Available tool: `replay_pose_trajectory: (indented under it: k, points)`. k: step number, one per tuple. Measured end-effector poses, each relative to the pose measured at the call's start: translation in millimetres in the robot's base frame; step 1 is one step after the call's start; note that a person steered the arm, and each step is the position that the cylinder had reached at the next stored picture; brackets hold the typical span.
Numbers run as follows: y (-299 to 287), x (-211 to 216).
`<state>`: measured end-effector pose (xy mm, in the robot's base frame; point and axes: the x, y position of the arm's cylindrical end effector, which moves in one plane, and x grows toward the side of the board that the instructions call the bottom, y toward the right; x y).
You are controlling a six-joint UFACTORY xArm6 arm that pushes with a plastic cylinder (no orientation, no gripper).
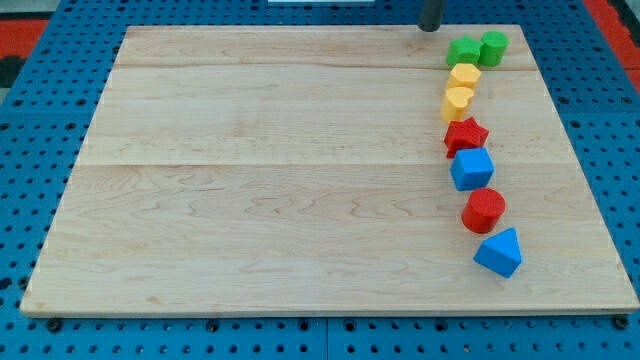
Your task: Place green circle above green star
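Rod end, my tip (430, 28), at the top edge of the frame, just past the far edge of the wooden board (250, 180), up and to the left of the two green blocks and apart from both. No fingers on this rig, so nothing spread, pressed together or pinching: only a plain rod for pushing.

Green circle (493, 47) in the upper right of the frame, touching or almost touching the green star (462, 52) on its left. Side by side, then, the circle a shade higher but not yet above the star.

Below the star, a crooked column down the right side of the frame: two yellow blocks (461, 88), shapes hard to make out, packed close together; a red star (466, 134); a blue cube (472, 169); a red cylinder (484, 210); a blue triangle-like block (499, 252) at the lower right.

Probable reason for the tip's spot: a start from behind the greens, clear of the column. Little board left above the star, so likely need for a careful shove of the circle leftward along the top edge, or of the star downward first. Risk: a nudge to the star, and through it to the yellow blocks beneath.
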<state>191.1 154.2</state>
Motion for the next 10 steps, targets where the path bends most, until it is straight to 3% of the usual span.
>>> replay_pose_trajectory:
  k: [3, 5, 6, 7, 9, 10]
  points:
    - [70.3, 0.2]
    - [190.4, 5.0]
    - [171.6, 76.5]
    - [166.7, 107.2]
    - [131.9, 52.8]
    - [80.8, 50.3]
